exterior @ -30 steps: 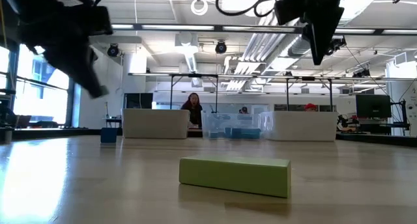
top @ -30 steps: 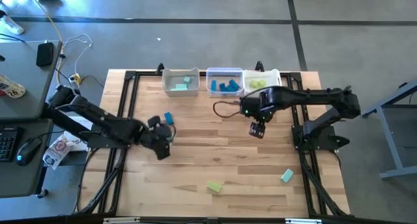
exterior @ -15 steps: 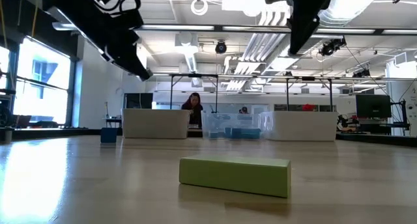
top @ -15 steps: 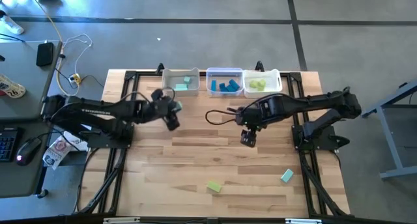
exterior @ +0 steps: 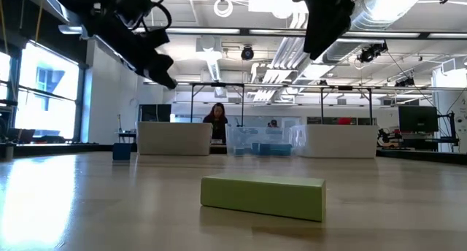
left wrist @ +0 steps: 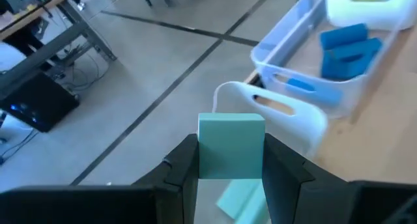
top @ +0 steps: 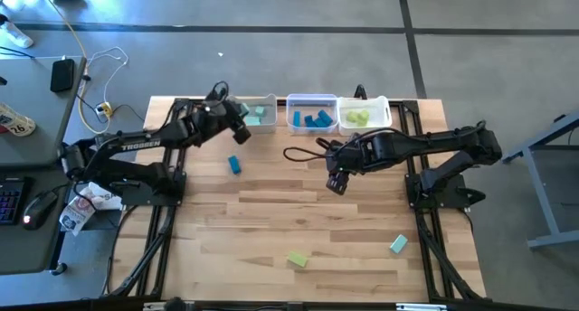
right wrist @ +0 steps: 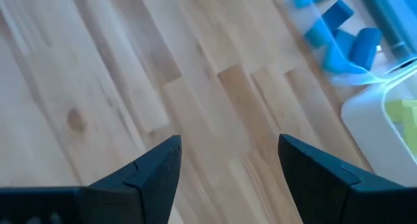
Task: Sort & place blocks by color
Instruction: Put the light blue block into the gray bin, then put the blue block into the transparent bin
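**Left arm holds a teal block over the leftmost bin while the right arm hangs empty above mid-table**

Seen from above, a wooden table carries three translucent white bins in a row along its far edge. The left bin holds pale teal blocks, the middle bin holds darker blue blocks, and the right bin holds yellow-green blocks.

The left gripper reaches in at the left bin's near left corner. Its wrist view shows the two dark fingers clamped on either side of a pale teal block, held above the bin's rim with another teal piece lying below it.

The right gripper hangs over bare wood near the table's middle, in front of the middle bin. Its wrist view shows the fingers spread wide apart with nothing between them, only wood grain underneath.

Three blocks lie loose on the table. A blue block sits on the left side, in front of the left bin. A yellow-green bar lies near the front edge, and it fills the foreground of the low view. A teal block rests toward the front right, well apart from the bar
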Robot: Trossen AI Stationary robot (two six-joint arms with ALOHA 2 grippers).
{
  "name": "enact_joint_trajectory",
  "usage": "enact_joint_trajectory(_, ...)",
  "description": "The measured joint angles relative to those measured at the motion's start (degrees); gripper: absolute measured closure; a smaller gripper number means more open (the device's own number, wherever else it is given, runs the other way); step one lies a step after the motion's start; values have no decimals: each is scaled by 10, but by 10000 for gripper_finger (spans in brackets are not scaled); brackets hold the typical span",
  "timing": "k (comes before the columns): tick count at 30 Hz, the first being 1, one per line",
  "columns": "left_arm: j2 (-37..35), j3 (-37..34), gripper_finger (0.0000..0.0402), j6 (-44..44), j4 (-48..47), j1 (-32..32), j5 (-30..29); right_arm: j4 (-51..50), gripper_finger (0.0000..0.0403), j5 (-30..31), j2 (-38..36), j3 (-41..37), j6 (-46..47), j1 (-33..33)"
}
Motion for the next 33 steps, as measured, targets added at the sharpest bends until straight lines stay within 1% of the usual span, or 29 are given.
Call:
enact_joint_trajectory(3, 26, 0, 300, 0, 18, 37, 29, 0, 160, 11, 0, 0, 9, 0)
enact_joint_trajectory(5, 46, 0, 299, 0, 25, 58, 61, 1, 160, 12, 0, 0, 9, 0)
enact_joint_trajectory(7, 71, 2, 291, -4, 26, 75, 90, 6, 160, 13, 0, 0, 9, 0)
enact_joint_trajectory(9, 99, 11, 286, -5, 21, 86, 104, 11, 160, 12, 0, 0, 9, 0)
enact_joint_trajectory(14, 159, 46, 286, -5, 11, 98, 111, 14, 160, 12, 0, 0, 10, 0)
enact_joint_trajectory(18, 189, 77, 281, -5, -7, 102, 124, 14, 160, 11, 0, 0, 10, 0)
enact_joint_trajectory(20, 199, 87, 274, -5, -11, 102, 121, 14, 160, 10, 0, 0, 10, 0)
enact_joint_trajectory(23, 201, 101, 258, -5, -30, 102, 120, 14, 160, 9, 0, 0, 10, 0)
enact_joint_trajectory(33, 201, 158, 187, -5, -158, 100, 128, 14, 160, 9, 0, 0, 11, 0)
